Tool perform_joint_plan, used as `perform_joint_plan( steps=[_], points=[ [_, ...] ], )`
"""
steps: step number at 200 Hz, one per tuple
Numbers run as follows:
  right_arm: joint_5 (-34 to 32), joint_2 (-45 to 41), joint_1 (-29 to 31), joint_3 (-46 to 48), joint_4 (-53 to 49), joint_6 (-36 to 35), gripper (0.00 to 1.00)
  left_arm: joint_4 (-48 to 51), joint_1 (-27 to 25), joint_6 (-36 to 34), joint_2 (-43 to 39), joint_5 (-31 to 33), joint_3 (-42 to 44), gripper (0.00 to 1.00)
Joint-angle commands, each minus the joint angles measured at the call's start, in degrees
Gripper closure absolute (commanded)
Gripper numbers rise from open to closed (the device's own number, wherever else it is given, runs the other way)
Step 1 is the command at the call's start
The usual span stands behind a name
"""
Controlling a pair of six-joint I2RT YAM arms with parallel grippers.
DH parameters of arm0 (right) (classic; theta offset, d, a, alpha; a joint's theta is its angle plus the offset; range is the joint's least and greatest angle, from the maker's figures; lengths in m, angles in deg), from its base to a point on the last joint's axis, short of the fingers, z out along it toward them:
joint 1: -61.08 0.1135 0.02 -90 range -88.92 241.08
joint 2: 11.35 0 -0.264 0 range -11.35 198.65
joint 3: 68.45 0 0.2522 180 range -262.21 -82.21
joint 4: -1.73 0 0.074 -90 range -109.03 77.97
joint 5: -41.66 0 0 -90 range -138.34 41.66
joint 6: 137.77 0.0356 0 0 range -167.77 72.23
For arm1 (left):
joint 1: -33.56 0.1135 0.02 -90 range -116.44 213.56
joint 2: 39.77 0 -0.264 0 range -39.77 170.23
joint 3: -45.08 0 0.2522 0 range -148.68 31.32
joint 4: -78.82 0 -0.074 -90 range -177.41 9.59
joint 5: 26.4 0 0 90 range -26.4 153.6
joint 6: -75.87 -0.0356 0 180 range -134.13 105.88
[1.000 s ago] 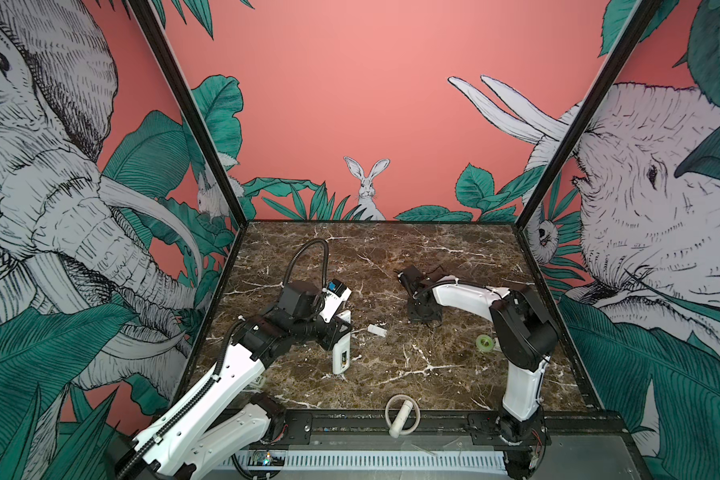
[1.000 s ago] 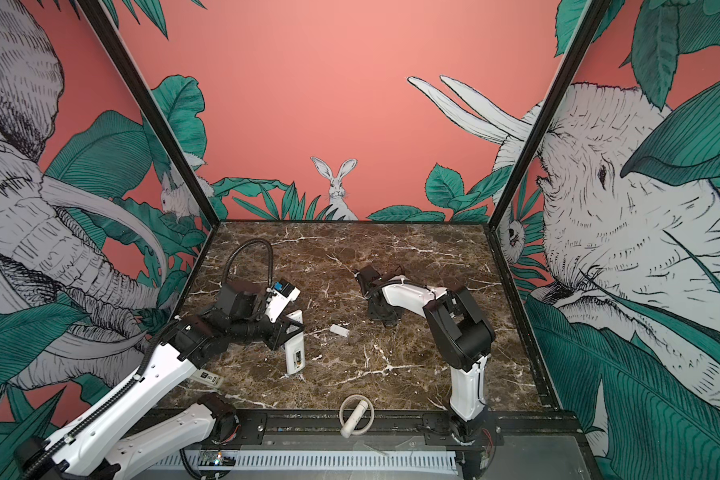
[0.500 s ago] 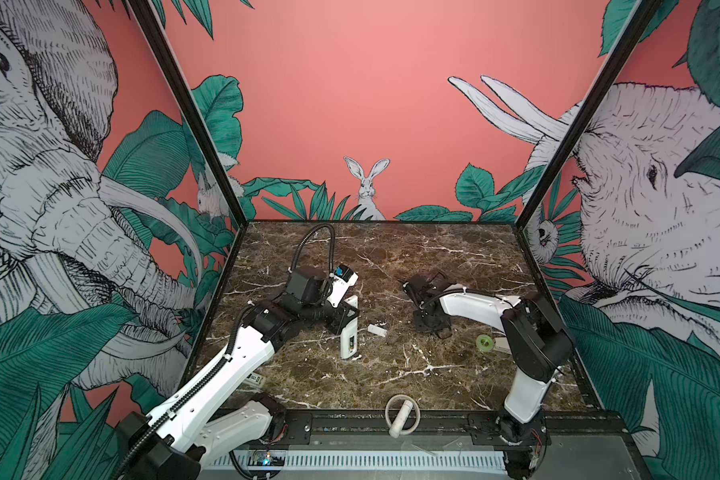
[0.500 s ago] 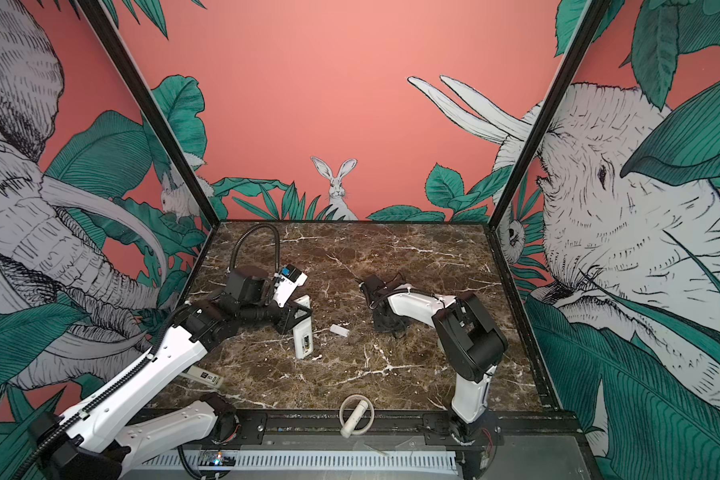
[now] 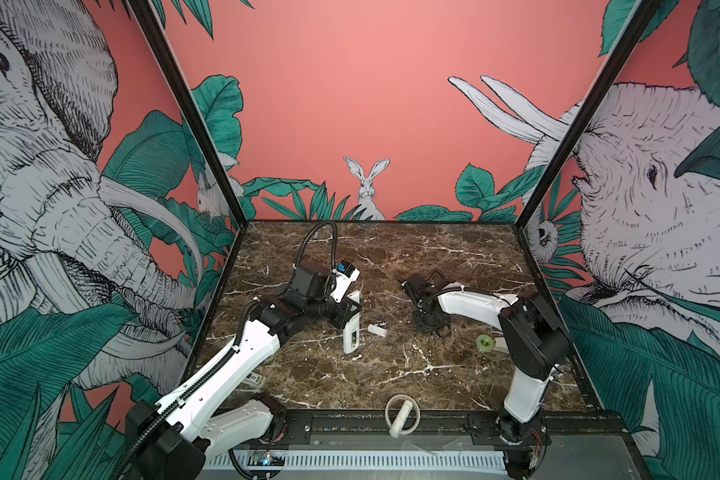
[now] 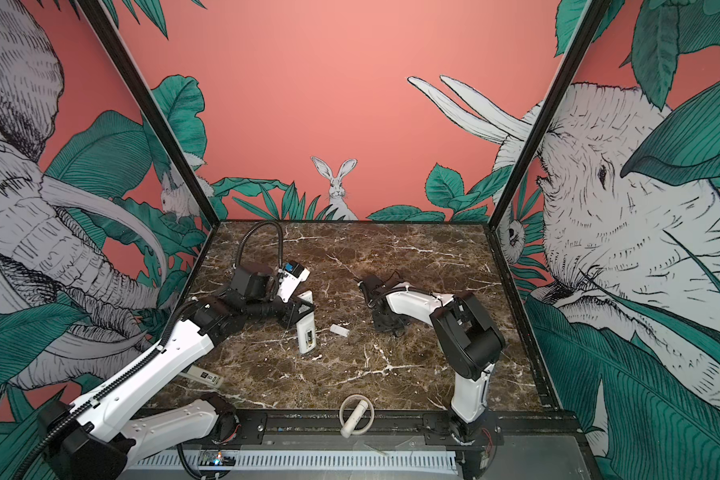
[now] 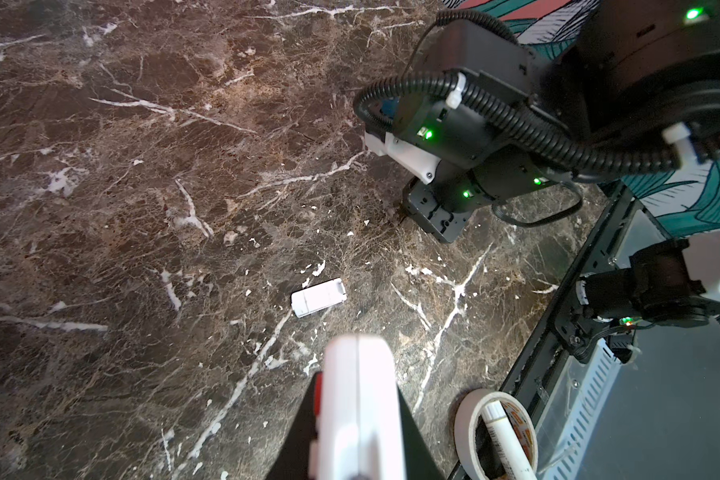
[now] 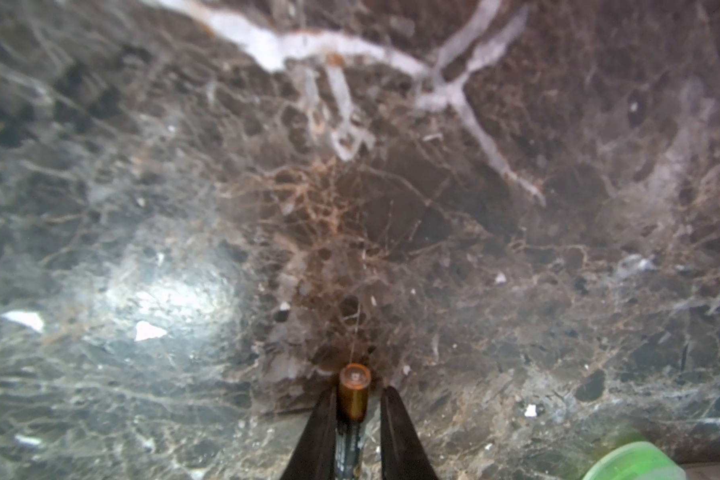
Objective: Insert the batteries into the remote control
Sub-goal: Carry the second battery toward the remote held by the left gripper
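Brown marble veined in white makes up the table [image 5: 433, 257] in both top views. On the left side my left gripper [image 5: 346, 316] is clamped across the remote control [image 5: 351, 334], a white bar held steeply tilted, its lower end well above the marble. An open recess near that end faces the camera, and what sits in it is too small to tell. A small white cover piece [image 5: 377, 330] lies flat just beside the remote, between the two grippers. My right gripper [image 5: 431, 324] sits low against the table, well apart from the remote, and from up here I cannot see its jaws or any battery. A green tape roll [image 5: 484, 343] lies near the right arm, and a white tape ring [image 5: 386, 413] with a marker [image 5: 400, 422] across it rests at the front edge. From the left wrist, the remote control [image 7: 358, 386] juts out between the dark fingers [image 7: 300, 419], a red mark on its side. The cover piece [image 7: 319, 297] lies on the marble beyond it, and the right gripper [image 7: 433, 212] is low on the table farther off. From the right wrist, a battery [image 8: 353, 390], dark with a coppery end, sits between the right gripper's fingers [image 8: 314, 436]. The jaws stand narrow. The battery lies against one finger while a sliver of marble shows beside the other, so I cannot tell whether it is truly clamped.
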Motion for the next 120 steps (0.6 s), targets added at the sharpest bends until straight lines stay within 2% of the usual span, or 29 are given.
perform_joint_plan(
  steps=[1,72,120],
  points=[
    [0.1,3.0,0.3,-1.1,0.8,-0.3,0.83,-2.5,0.5,0.1,-0.1,-0.5,-1.0,1.00],
    [1.0,3.9,0.3,-3.0,0.3,-0.2,0.95,-4.5,1.2,-0.1,1.2,-2.2,-0.6,1.00],
    [6.2,-5.1,1.6,-0.5,8.8,-6.0,0.97,-8.7,1.8,5.1,2.5,-5.9,0.5,1.00]
  ],
)
